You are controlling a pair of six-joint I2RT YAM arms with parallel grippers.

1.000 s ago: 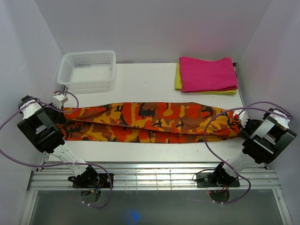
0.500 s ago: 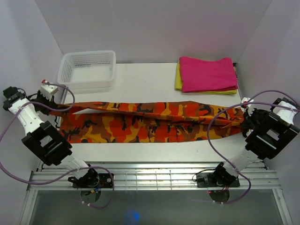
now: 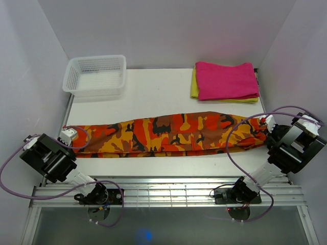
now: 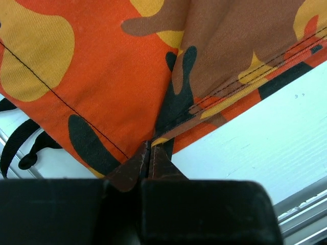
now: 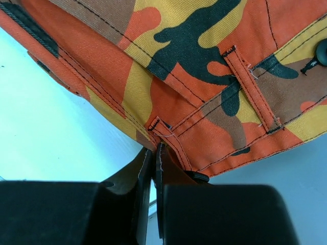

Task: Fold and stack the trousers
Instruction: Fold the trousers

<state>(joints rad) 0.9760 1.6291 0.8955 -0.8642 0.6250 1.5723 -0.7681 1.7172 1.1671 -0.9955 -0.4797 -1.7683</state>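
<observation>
Top external view showed the camouflage trousers [image 3: 173, 133] stretched in one long band across the near half of the white table [image 3: 163, 94]. They ran parallel to the near edge and reached from the left edge almost to the right edge. The two legs lay folded one on the other, and the band was a little wider toward the right end. The left arm [image 3: 48, 159] sat at the near left corner and the right arm [image 3: 296, 145] at the right edge, each at one end of the cloth.

A white mesh basket [image 3: 95, 75] stood at the far left corner, well apart from the trousers. At the far right corner a folded magenta-pink cloth [image 3: 227, 80] lay on top of a folded yellow cloth [image 3: 194, 90], whose edge showed along the left and near sides.

Left wrist view showed the left gripper [image 4: 148, 152] with its jaws pressed together, pinching a corner of the trousers where a double-stitched seam met the edge. The fabric fanned out from that pinch above the table.

Right wrist view showed the right gripper [image 5: 155, 149] likewise clamped tight on the trousers, biting the waistband edge at a bar-tacked seam. A belt loop [image 5: 253, 89] crossed the waistband just beside the grip, and a dark button [image 5: 322, 51] sat at the right edge of that view. No lettering on the cloth could be read.
</observation>
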